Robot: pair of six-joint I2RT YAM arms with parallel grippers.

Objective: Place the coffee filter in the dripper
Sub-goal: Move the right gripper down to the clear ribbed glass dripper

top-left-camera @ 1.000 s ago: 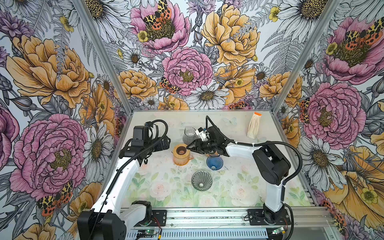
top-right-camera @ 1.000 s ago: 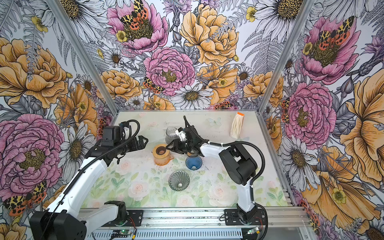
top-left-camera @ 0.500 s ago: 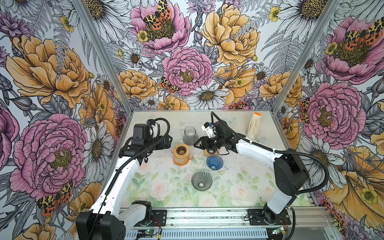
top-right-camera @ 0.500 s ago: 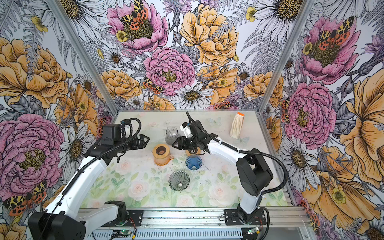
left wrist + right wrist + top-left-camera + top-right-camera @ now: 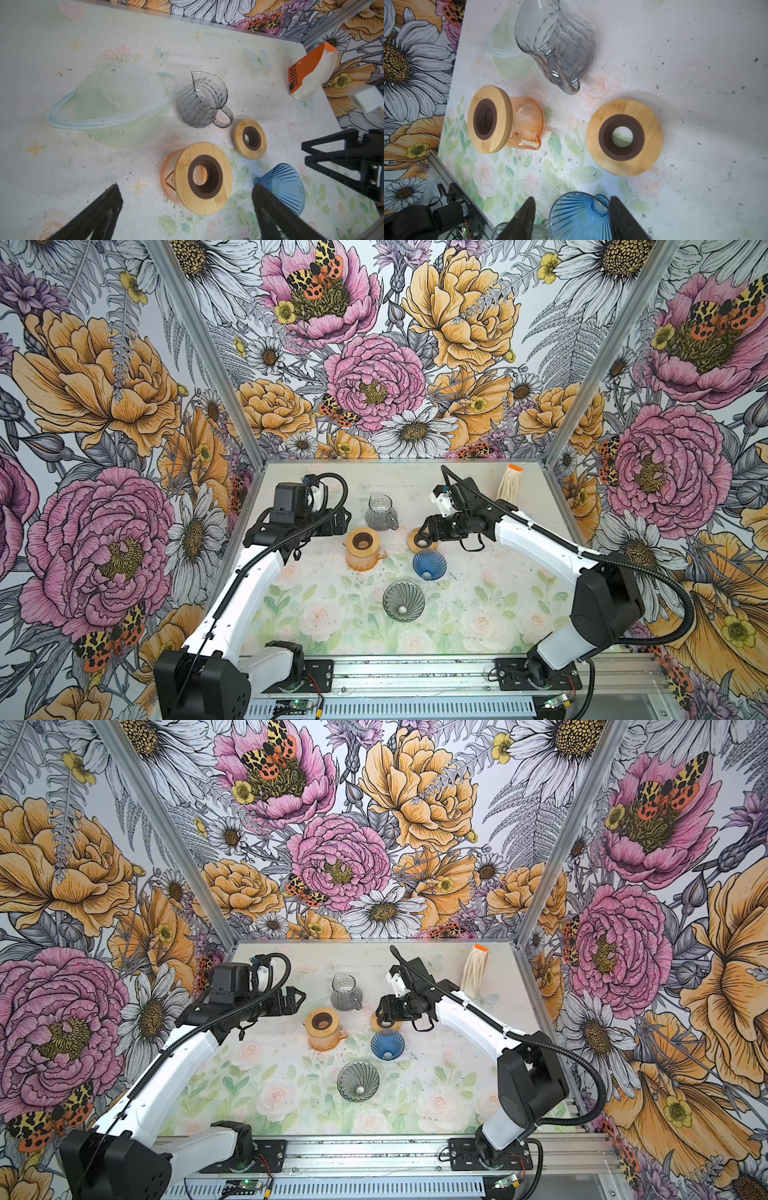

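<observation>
Framing blue dripper (image 5: 577, 216): parted right fingers (image 5: 525, 218)

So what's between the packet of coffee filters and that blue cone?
The right gripper and its wrist hang over that stretch; both top views show it.

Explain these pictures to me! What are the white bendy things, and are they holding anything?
Those are two robot arms, each ending in a gripper, a two-finger pincer. Two pictures look down from above; two come from cameras on the arms' wrists. On the table are a grey jug, an orange jug with a wooden ring on top, a blue dripper and a grey dripper, a second wooden ring lying flat, and a packet of coffee filters at the back. The left gripper and right gripper are open, holding nothing.
</observation>
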